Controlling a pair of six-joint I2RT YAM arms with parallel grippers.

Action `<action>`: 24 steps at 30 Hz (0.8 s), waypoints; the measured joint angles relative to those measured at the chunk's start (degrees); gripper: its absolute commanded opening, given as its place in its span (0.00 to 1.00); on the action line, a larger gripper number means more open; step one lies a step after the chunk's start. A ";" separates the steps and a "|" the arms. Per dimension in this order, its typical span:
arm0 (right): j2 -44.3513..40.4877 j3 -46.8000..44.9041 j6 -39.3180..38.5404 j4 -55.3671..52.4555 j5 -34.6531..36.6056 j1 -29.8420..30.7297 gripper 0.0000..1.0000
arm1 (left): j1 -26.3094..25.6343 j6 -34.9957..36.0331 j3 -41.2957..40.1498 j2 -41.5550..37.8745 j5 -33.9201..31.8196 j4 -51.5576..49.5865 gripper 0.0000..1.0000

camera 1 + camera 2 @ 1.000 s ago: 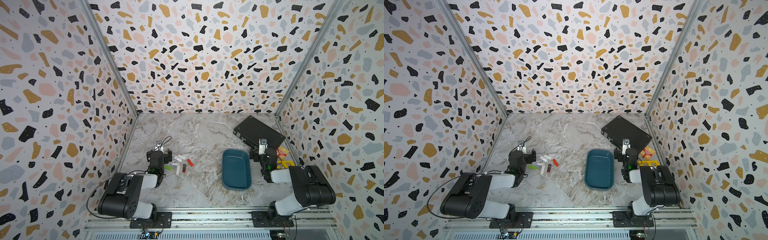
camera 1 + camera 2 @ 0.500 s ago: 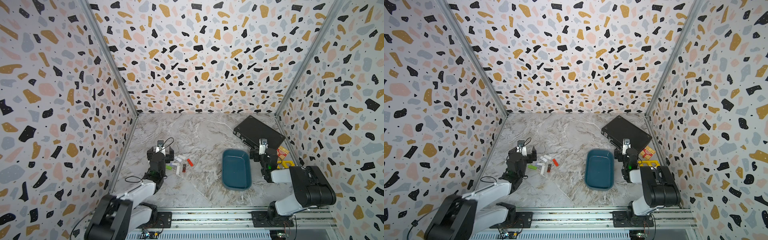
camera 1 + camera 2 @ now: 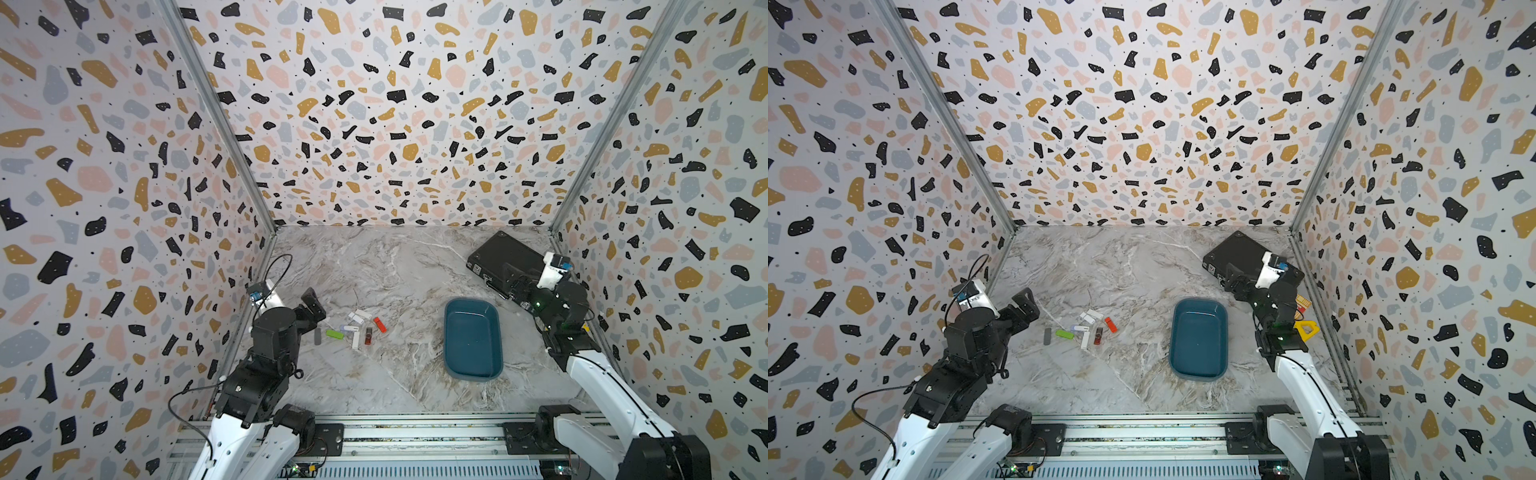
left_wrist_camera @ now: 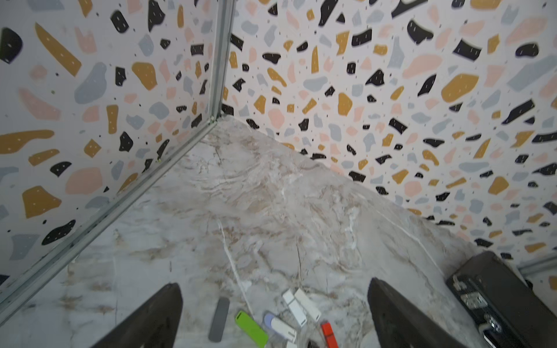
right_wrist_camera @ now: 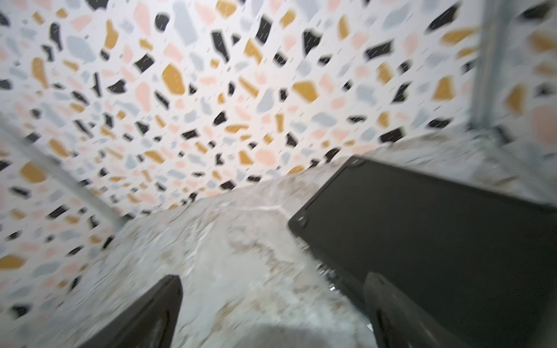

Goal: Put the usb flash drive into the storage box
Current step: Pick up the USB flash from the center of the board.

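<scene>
my left gripper [image 4: 273, 283] and right gripper [image 5: 272, 276] stand released, and the blurred right wrist view cuts the black case [image 5: 437, 241] off.

Open marble in the middle, clutter hugging both sides
I see bare table [image 3: 395, 270] running from the back wall [image 3: 395, 124] down between the usb flash drives [image 3: 351, 328] and the storage box [image 3: 471, 345], a clear lane for either arm; the black case [image 3: 505, 257] fills the far right corner just beyond the box, close beside my right gripper [image 5: 272, 278], and the left wall [image 3: 124, 249] crowds my left gripper [image 3: 312, 306]
</scene>
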 measured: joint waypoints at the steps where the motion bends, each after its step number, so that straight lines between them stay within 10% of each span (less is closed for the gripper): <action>1: 1.38 1.86 0.59 -3.28 -1.01 2.49 0.85 | -0.02 0.00 0.55 0.11 0.94 -2.60 1.00; 9: 14.93 16.81 -3.06 -23.87 3.10 33.03 0.75 | -0.09 2.19 2.49 3.98 7.93 -14.25 0.99; 24: 51.06 43.74 -13.97 -45.77 10.69 49.27 0.65 | -0.39 2.97 3.13 9.14 10.82 -16.90 1.00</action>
